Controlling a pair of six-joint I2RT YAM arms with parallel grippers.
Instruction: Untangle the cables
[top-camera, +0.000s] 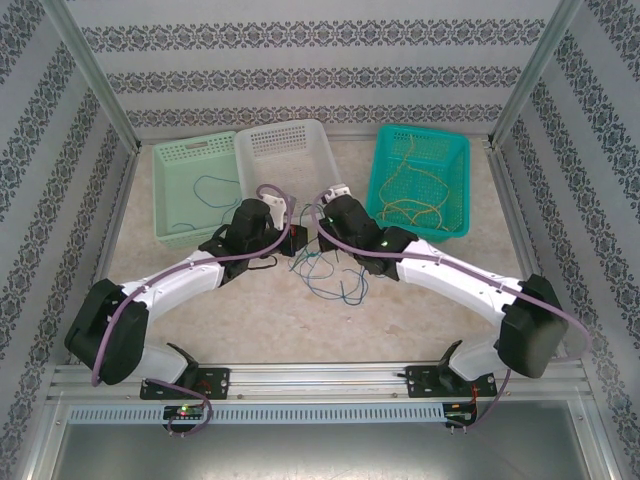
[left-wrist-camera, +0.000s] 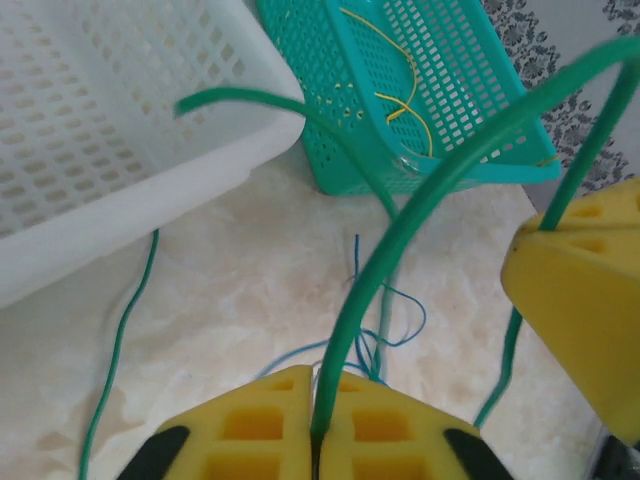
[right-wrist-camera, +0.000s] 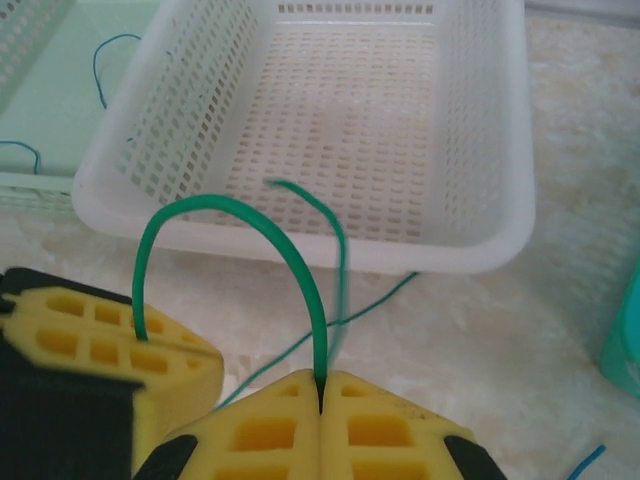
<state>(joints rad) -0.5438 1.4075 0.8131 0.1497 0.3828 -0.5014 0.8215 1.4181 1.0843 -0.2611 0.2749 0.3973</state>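
A green cable (left-wrist-camera: 340, 350) arcs between my two grippers, and each is shut on it. My left gripper (left-wrist-camera: 318, 375) pinches one part; the strand rises from there to the right gripper's yellow finger (left-wrist-camera: 580, 290). My right gripper (right-wrist-camera: 321, 378) pinches the same green cable (right-wrist-camera: 316, 320), which loops over to the left gripper's finger (right-wrist-camera: 110, 340). From above, both grippers (top-camera: 296, 240) (top-camera: 318, 222) meet at mid-table over a tangle of blue and green cables (top-camera: 340, 285). Thin blue cables (left-wrist-camera: 390, 320) lie on the table below.
Three baskets stand at the back. The pale green basket (top-camera: 180, 160) holds a blue cable (top-camera: 215, 185). The white basket (top-camera: 285, 135) sits in the middle. The teal basket (top-camera: 455, 150) holds yellow cables (top-camera: 410, 195). Patterned walls close in both sides.
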